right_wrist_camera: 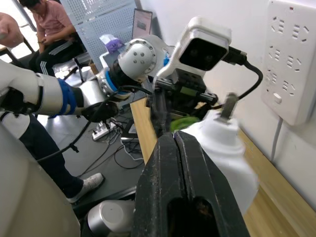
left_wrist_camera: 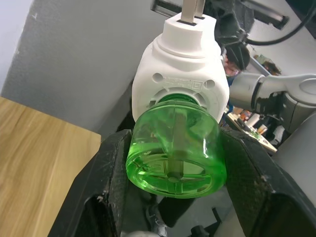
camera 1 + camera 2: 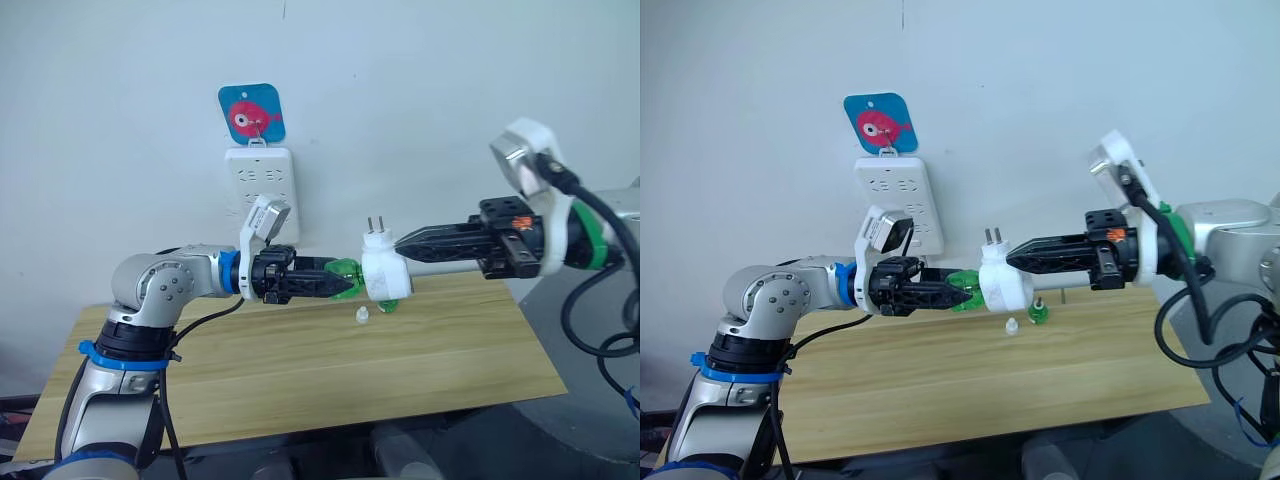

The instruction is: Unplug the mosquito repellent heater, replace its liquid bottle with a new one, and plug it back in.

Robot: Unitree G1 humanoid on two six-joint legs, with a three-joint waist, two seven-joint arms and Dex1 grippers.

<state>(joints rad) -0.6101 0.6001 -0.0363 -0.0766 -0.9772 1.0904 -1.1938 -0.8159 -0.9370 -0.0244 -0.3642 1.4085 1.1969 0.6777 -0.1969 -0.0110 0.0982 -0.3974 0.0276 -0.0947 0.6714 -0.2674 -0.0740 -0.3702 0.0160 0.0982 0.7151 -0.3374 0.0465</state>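
The white mosquito repellent heater hangs in the air in front of the wall, its two prongs pointing up. A green liquid bottle sits in its base. My left gripper is shut on that bottle, one black finger on each side of it. From the right, my right gripper reaches in with its fingers pressed close together, tips at the heater's upper side. A second green bottle lies on the table just behind the heater, with a small white cap beside it.
The white power strip hangs on the wall under a blue fish sticker, behind my left wrist. The wooden table spreads below both arms. A seated person appears far off in the right wrist view.
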